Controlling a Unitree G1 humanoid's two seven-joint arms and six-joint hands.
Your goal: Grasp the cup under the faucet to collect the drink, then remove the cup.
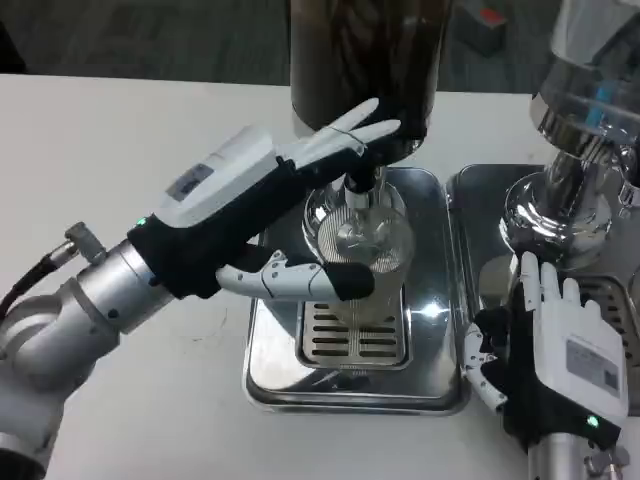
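A clear ribbed glass cup [366, 243] stands on the metal drip tray [432, 300] right under the faucet [360, 186] of the dark drink dispenser [362, 60]. My left hand [290, 215] reaches in from the left; its thumb lies across the cup's front and its upper fingers stretch toward the black faucet lever [400, 140]. The fingers are spread rather than closed round the glass. My right hand [555, 335] rests flat and open at the lower right, on the edge of the second tray, holding nothing. No dark drink is to be seen in the cup.
A second dispenser with a chrome base [560, 210] stands at the right on its own steel tray [470, 200]. The slotted grate [350, 340] lies under the cup. White table [120, 140] spreads to the left.
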